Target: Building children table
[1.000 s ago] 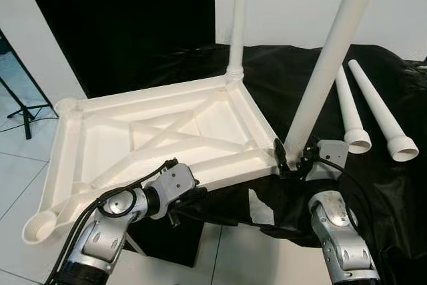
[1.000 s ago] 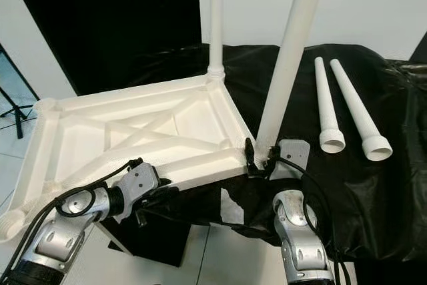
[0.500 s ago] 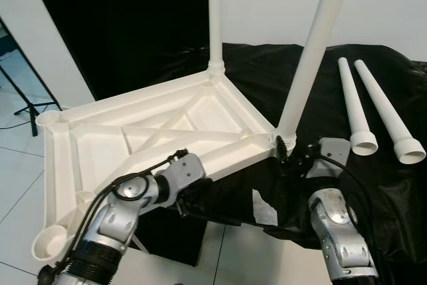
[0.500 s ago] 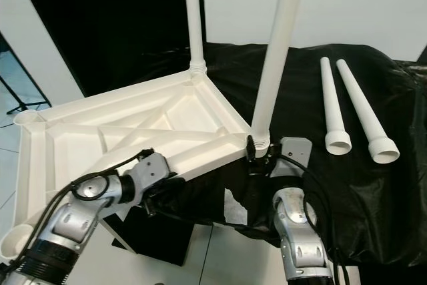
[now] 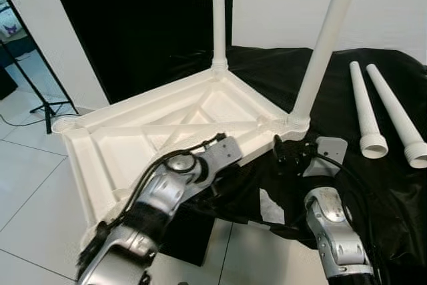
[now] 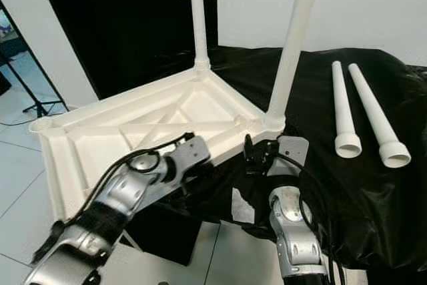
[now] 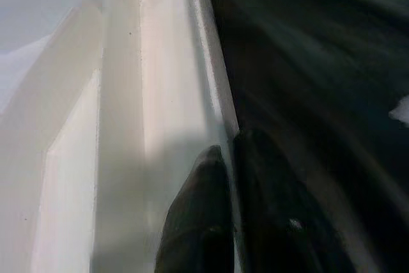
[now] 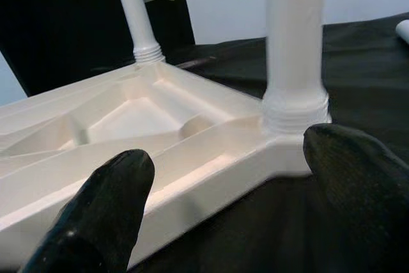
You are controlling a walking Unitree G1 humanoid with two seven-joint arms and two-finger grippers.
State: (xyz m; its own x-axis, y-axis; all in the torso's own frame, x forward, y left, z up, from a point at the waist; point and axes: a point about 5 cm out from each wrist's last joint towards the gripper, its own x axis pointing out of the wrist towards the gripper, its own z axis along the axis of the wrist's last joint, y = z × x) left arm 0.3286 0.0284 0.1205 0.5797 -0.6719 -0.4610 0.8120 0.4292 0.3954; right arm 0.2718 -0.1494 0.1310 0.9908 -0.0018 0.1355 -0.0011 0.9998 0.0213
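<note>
The white tabletop (image 5: 167, 131) lies upside down, its ribbed underside up, one side on a black-draped desk (image 6: 313, 98) and the rest hanging out over the tiled floor (image 5: 27, 185).

Nearest, the left end effector (image 7: 231, 177) is at the tabletop's near rim, roughly midway along it; its two black fingers (image 7: 198, 222) are together, pinching the thin edge of that rim. The right end effector (image 8: 230, 177) sits just in front of the tabletop's near right corner, fingers wide apart and holding nothing, with the corner socket between and beyond them.

From that near right corner a white leg (image 5: 323, 45) rises, leaning slightly. A second leg (image 5: 218, 11) stands upright in the tabletop's far corner. The two left corners have open round sockets.

Well to the right of the tabletop, two loose legs (image 6: 357, 108) lie side by side on the black cloth, flared ends toward the robot. Behind the tabletop stands a dark door (image 5: 133, 11).
</note>
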